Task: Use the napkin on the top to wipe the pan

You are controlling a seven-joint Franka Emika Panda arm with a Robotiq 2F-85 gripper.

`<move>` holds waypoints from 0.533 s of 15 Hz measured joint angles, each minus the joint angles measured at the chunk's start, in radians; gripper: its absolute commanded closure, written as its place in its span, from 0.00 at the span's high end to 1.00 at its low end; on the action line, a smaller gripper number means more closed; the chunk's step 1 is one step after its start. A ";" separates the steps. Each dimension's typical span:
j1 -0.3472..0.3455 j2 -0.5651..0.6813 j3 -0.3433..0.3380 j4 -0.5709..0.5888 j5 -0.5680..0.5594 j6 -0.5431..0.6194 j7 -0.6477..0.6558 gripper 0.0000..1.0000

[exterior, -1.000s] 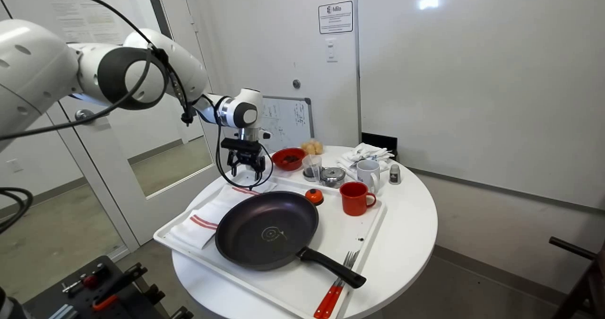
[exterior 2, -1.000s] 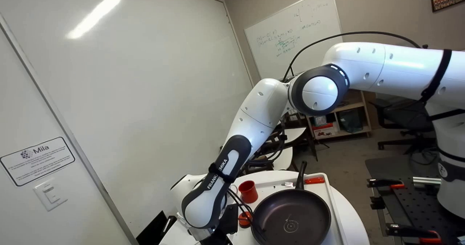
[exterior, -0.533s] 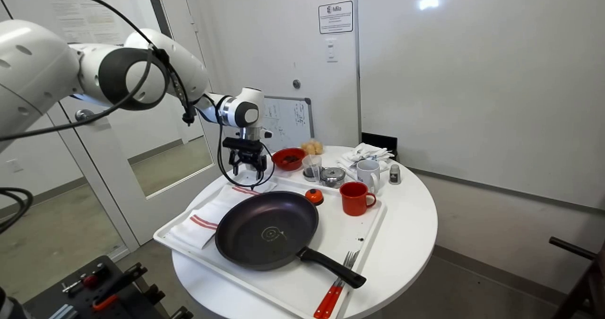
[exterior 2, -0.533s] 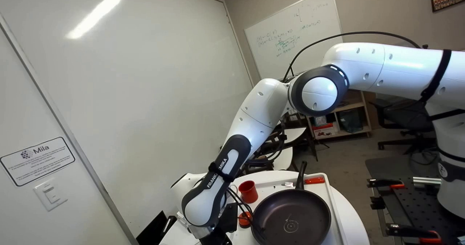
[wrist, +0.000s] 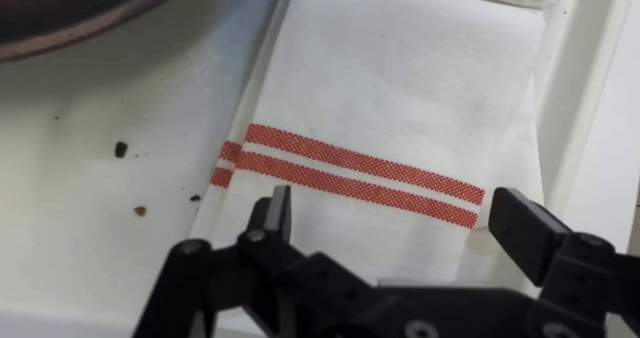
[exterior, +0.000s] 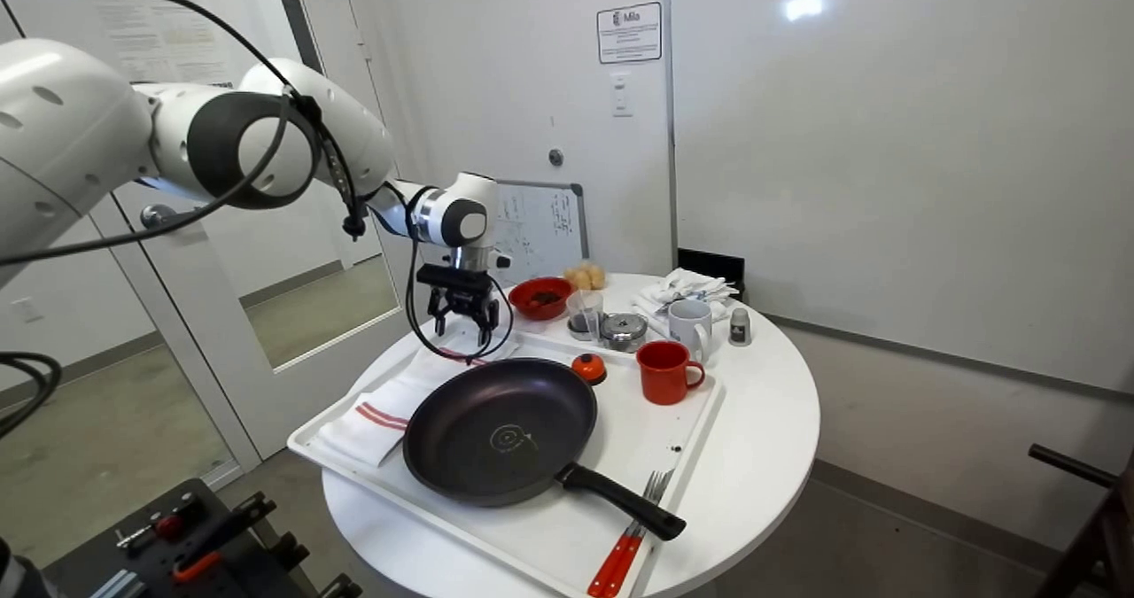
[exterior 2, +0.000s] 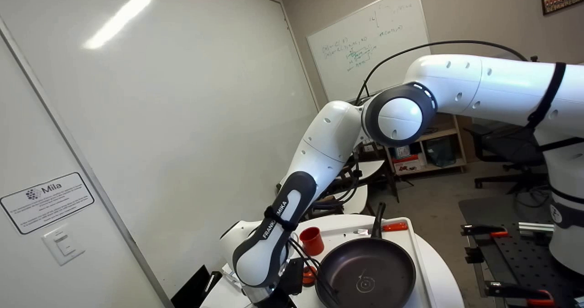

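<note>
- White napkin (exterior: pixel 399 392), red-striped: on the tray (exterior: pixel 540 527), left of the pan (exterior: pixel 500 430) in an exterior view; where the wrist view shows both, bare tray lies between.
- Gripper (exterior: pixel 462 336): left of the pan and toward its rear, above the napkin, fingers spread wide; they do not touch it.
- Pan: resting on the tray, handle pointing front right.
- Red bowl (exterior: pixel 536 313): on the table (exterior: pixel 771 456), behind the pan.
- Round orange thing (exterior: pixel 589 368): just right of the pan's rear rim.
- Red-handled cutlery (exterior: pixel 617 564): front right of the pan, crossed by its handle.
- Red mug (exterior: pixel 663 375): upright, right of the pan.
- White mug (exterior: pixel 687 323): right of the pan, farther back.
- Grey shaker (exterior: pixel 740 328): upright, well right of the pan.
</note>
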 measured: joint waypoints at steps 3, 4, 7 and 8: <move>0.006 0.011 0.004 -0.003 0.005 0.000 0.003 1.00; 0.009 0.015 0.005 -0.005 0.005 0.000 0.007 1.00; 0.014 0.033 0.003 -0.008 0.005 0.004 0.028 1.00; 0.016 0.039 0.000 -0.010 0.005 0.007 0.037 1.00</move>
